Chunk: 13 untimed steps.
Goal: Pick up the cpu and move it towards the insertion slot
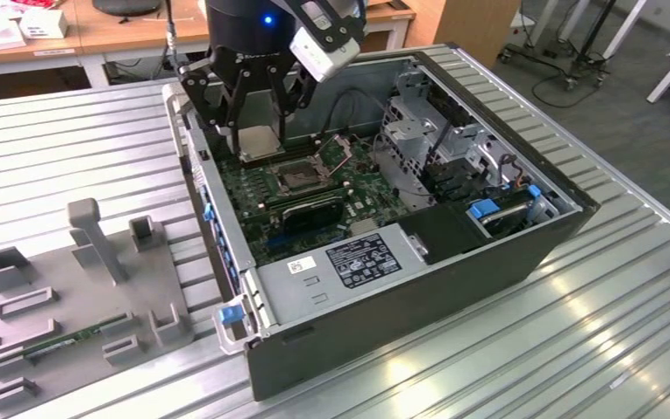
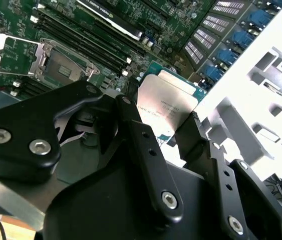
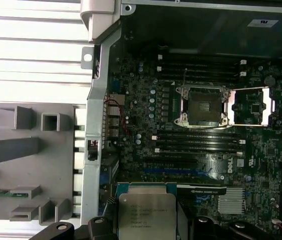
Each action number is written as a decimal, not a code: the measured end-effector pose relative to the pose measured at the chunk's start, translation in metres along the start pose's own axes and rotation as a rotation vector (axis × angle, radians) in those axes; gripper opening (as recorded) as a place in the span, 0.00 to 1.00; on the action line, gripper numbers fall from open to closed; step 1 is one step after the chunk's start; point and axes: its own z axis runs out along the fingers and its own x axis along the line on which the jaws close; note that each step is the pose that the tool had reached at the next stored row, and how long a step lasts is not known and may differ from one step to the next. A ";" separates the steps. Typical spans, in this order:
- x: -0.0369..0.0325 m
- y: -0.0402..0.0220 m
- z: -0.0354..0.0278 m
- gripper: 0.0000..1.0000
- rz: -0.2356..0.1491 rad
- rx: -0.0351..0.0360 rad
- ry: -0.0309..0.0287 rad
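Observation:
My gripper is shut on the cpu, a flat square chip with a silvery top, and holds it by two opposite edges. It hangs inside the open computer case, over the far end of the green motherboard. In both wrist views the black fingers clamp the cpu from either side. The insertion slot is a square dark socket in a silvery frame, a short way from the chip toward the middle of the board. Its load plate is folded open beside the insertion slot.
The case wall rises at the exterior view's left of the board. A drive cage and cables stand at its right, and a power supply is in front. Black memory slots flank the socket. A grey fixture holds a memory stick.

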 end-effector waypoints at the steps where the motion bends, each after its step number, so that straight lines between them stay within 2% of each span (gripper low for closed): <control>1: -0.0005 -0.0001 0.0000 0.55 0.000 0.0000 0.0000; 13: -0.0014 0.0000 0.0000 0.55 0.000 0.0000 -0.0001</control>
